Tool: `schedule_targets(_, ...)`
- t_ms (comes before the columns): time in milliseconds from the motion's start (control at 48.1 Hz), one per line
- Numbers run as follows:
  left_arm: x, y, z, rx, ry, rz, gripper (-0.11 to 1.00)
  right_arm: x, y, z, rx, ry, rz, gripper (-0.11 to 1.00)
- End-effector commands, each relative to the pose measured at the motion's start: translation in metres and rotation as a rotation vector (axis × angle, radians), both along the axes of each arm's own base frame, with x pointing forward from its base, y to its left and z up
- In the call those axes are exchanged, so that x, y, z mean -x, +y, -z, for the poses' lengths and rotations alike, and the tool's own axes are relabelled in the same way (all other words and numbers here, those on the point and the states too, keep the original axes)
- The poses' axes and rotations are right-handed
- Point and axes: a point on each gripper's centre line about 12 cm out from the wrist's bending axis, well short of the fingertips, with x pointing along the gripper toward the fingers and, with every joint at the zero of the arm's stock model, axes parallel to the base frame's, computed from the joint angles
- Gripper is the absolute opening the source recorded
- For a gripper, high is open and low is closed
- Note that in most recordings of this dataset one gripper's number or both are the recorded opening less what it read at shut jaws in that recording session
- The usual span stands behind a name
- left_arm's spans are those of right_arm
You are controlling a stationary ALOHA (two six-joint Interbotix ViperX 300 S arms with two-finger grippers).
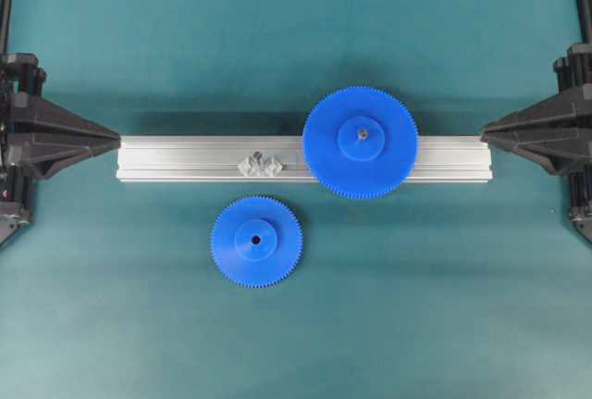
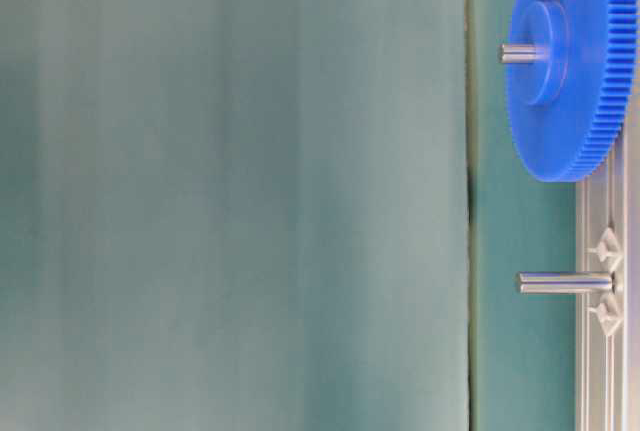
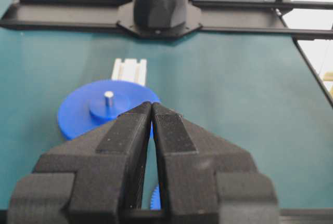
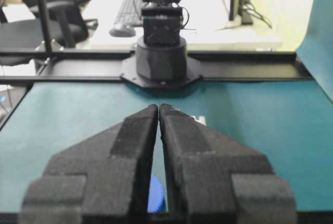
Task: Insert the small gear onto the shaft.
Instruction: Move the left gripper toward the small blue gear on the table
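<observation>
Overhead view: small gear (image 1: 256,241) flat on worktop (image 1: 139,325), just below rail (image 1: 185,158). Shaft (image 1: 260,165) bare on rail, left of large gear (image 1: 361,143). Left gripper (image 1: 118,140), right gripper (image 1: 483,130) both closed, holding nothing, at rail ends.

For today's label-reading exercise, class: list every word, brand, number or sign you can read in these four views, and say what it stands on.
No readable text appears in any view.
Small gear: plain blue, no marking.
Larger gear: plain blue, no marking.
Aluminium rail: bare metal, no label.
Left gripper and right gripper: plain black, no lettering.
Keyboard on the background desk: too blurred to read.
</observation>
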Motion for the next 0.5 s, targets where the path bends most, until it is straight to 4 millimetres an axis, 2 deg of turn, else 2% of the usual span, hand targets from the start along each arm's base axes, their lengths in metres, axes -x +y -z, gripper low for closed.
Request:
schedule_targets(0,-0.013,-0.003,-0.015,0.043,-0.014,0.018,0.1,-0.003,-0.002,-0.01,-0.009,-0.023,0.011,0.16)
schedule_targets(62,-0.022,-0.003,-0.019,0.072,-0.001,0.02,0.11,-0.004,-0.004,-0.008,-0.054,-0.002,0.022,0.16)
schedule_targets(166,-0.04,-0.007,-0.018,0.075,0.059,0.035,0.0,-0.005,-0.006,-0.008,-0.09,0.045,0.031,0.06)
schedule_targets(332,-0.069,-0.018,-0.004,0.065,0.232,0.064,0.0,-0.009,-0.005,-0.005,-0.095,0.149,0.028,0.04)
schedule_targets(478,-0.084,-0.021,0.008,0.065,0.369,0.064,0.0,-0.02,-0.004,0.003,-0.097,0.269,0.026,0.04)
